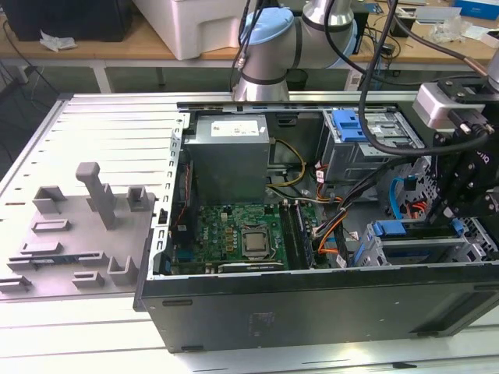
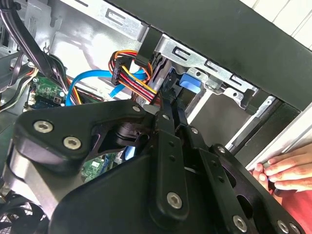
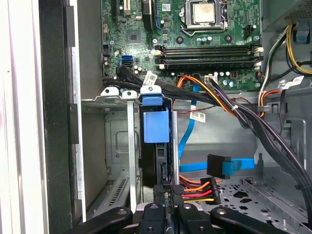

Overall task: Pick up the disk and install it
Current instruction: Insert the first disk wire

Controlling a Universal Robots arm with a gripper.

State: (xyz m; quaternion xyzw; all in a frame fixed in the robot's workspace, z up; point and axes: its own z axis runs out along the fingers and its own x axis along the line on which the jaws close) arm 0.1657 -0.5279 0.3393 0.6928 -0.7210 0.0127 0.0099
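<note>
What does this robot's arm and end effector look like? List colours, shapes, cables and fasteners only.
In the exterior view, the arm is silver-grey tubing with pale blue joint caps, and black cables run alongside it. A pale grey block sits at the wrist. The end effector is matte black, built of flat linkage bars with rounded ends, pinned by silver screw heads in both wrist views.

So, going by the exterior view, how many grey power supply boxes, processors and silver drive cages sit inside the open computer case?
Grey power supply box: 1
Processor: 1
Silver drive cages: 2
Total: 4
</note>
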